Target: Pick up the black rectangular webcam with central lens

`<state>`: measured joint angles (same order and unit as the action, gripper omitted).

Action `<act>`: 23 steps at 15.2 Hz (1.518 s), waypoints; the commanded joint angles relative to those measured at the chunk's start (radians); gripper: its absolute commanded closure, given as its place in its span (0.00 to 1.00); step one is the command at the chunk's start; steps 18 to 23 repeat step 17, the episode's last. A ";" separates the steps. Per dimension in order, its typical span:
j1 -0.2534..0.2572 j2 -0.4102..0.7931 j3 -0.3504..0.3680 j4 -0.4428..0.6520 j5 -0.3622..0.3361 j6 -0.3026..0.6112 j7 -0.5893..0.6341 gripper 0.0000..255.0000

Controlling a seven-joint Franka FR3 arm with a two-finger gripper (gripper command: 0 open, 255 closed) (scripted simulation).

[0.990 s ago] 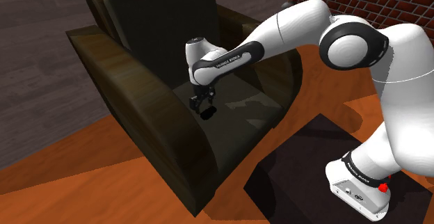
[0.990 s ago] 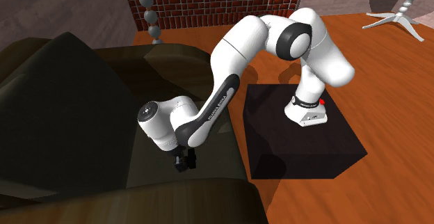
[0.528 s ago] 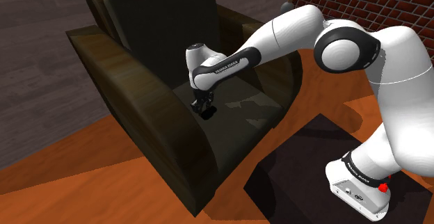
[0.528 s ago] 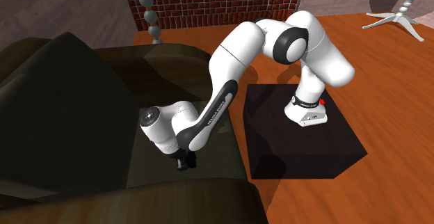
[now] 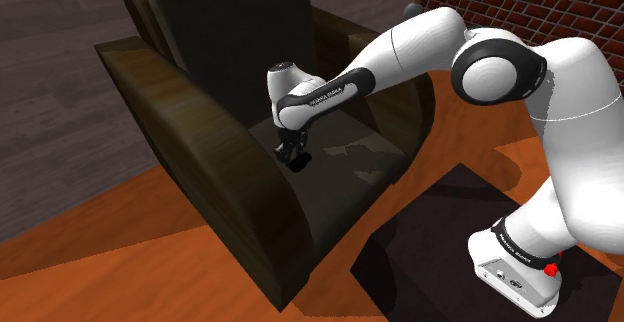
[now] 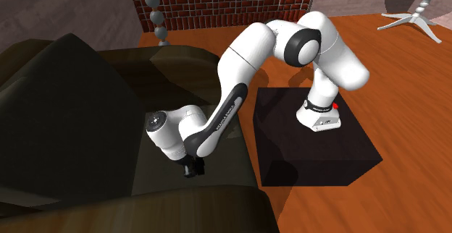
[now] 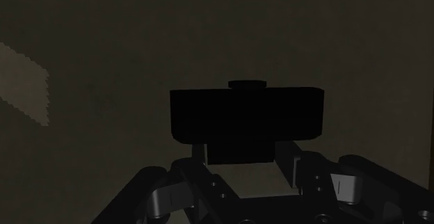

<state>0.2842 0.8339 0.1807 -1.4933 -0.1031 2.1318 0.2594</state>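
White arm (image 5: 410, 45) rises from base (image 5: 515, 262) and bends at large dark-ringed joint (image 5: 497, 70). From there it reaches long toward shoulder view's left. In second exterior view, forearm (image 6: 233, 87) slopes steeply downward. At its end, wrist (image 5: 285, 78) folds over, with rounded white cap on top and dark band beneath. All-black gripper (image 5: 293, 155) hangs under wrist, pointing almost straight down, lowest part of arm. Arm well extended overall.
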 commanded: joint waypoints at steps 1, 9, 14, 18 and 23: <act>-0.001 -0.009 0.001 -0.002 0.001 -0.007 0.000 1.00; -0.007 -0.081 0.010 -0.010 0.011 -0.071 -0.002 1.00; -0.010 -0.122 0.015 -0.007 0.017 -0.114 -0.003 1.00; -0.011 -0.130 0.016 -0.005 0.018 -0.124 -0.003 1.00; -0.011 -0.130 0.016 -0.005 0.018 -0.124 -0.003 1.00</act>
